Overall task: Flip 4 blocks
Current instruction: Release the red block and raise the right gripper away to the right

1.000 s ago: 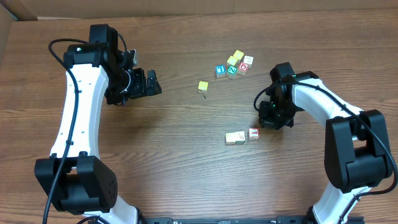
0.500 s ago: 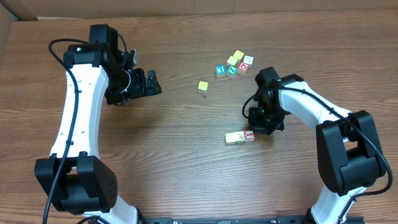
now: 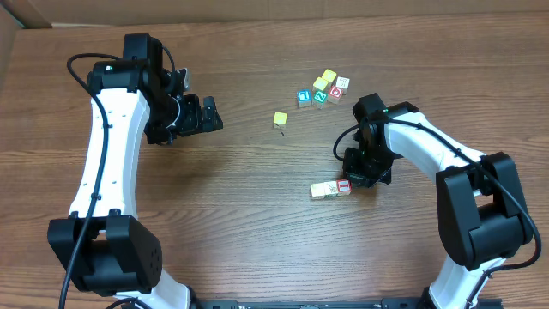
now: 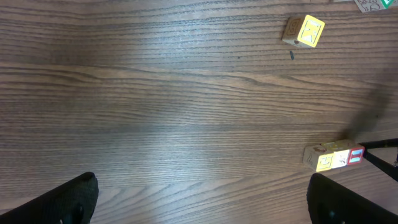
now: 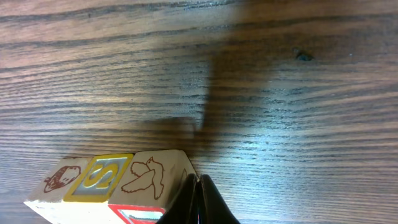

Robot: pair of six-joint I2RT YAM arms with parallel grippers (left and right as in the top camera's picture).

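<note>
Right now: shut right gripper nosing a red-faced cube, left arm hovering wide open

Over the brown wood-grain table (image 3: 257, 223), the right arm is reaching in from the right edge, its elbow bent and its wrist turning down toward a short row of small wooden letter cubes. The right gripper (image 3: 350, 180) is holding its fingers pressed together with nothing between them. In the right wrist view their joined tips are touching the near corner of the red-faced wooden cube (image 3: 345, 185), which is showing a cream side with a bird drawing. Next to it in the row, the yellow-faced wooden cube (image 5: 102, 175) is lying with an S showing, and the cream wooden cube with an acorn drawing (image 5: 62, 180) is sitting at the far end.

Meanwhile, the left arm is standing tall on the left side, forearm angling inward. The left gripper (image 3: 211, 114) is hanging with its fingers spread wide, gripping nothing, well apart from every cube.

Farther back, a lone yellow wooden cube (image 3: 280, 119) is lying by itself, and the teal-faced wooden cube (image 3: 319, 97) is sitting in a tight cluster of coloured cubes (image 3: 329, 77).
</note>
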